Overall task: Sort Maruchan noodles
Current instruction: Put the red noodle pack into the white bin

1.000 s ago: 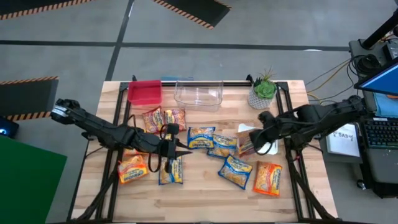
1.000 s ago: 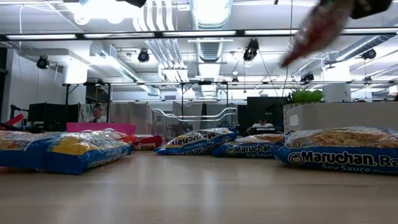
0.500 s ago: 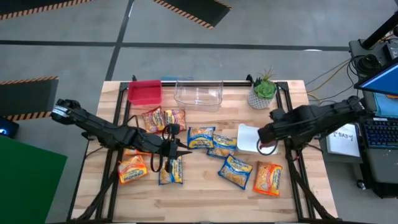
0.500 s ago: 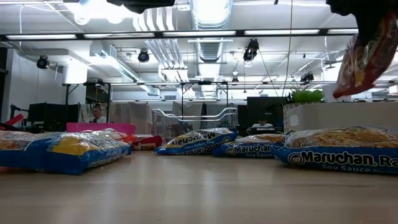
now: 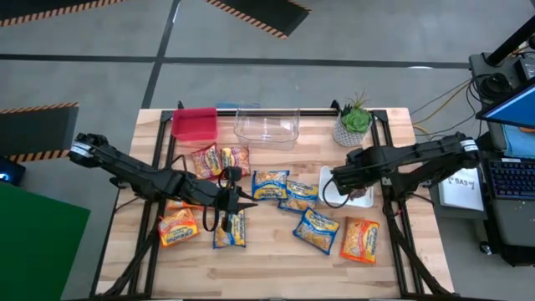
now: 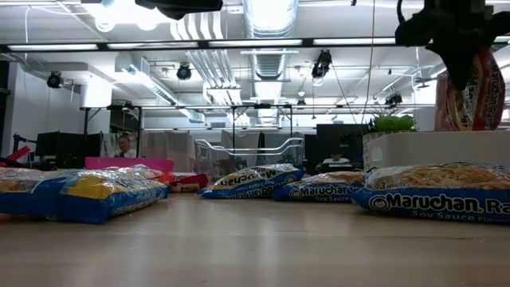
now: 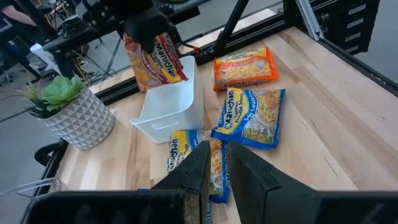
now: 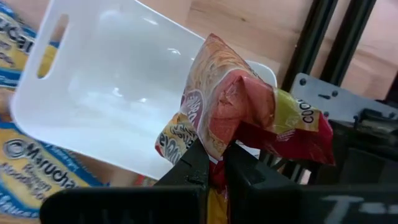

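- Right gripper (image 8: 214, 163): fingers clamped on a red-marked Maruchan packet (image 8: 239, 109), which hangs above the white bin (image 8: 112, 93); in the low view the packet (image 6: 470, 92) dangles clear of the tabletop.
- White bin (image 5: 334, 186): stands on the right half of the wooden table (image 5: 276, 259), just in front of the potted plant (image 5: 354, 124); its inside appears bare in the right wrist view.
- Left gripper (image 7: 214, 163): fingers nearly together with nothing between them, poised over the blue-marked packets (image 5: 272, 186) near the table's middle.
- Loose packets: a blue-marked packet (image 5: 317, 231) and an orange-marked packet (image 5: 360, 239) lie side by side in front of the bin; two red-marked packets (image 5: 220, 158) lie towards the rear left; another orange-marked one (image 5: 177, 227) lies front left, beneath the left arm.
- Rear edge: a red bin (image 5: 195, 124) and a clear bin (image 5: 267, 127) stand side by side.
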You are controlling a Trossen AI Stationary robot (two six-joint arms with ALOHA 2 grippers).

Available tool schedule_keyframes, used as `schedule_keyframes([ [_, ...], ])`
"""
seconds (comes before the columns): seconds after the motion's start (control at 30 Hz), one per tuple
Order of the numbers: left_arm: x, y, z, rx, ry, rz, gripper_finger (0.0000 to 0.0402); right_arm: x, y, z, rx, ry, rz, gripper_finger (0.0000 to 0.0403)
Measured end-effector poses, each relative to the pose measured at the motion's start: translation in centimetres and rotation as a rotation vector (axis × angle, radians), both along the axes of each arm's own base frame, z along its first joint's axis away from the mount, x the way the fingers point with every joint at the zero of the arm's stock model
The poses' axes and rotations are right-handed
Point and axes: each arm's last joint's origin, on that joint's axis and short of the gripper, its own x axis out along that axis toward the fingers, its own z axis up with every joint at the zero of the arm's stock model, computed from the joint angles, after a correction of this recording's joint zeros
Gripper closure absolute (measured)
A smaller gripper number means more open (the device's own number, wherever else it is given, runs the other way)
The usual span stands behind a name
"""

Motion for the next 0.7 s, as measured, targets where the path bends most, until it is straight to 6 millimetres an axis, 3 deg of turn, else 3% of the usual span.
schedule_keyframes([
  [0.7, -0.1, 0.0, -0.3, -0.005, 0.034, 0.007, 0.0363, 3.5, -0.1, -5.8, 0.055, 0.316, 0.131, 0.0390],
])
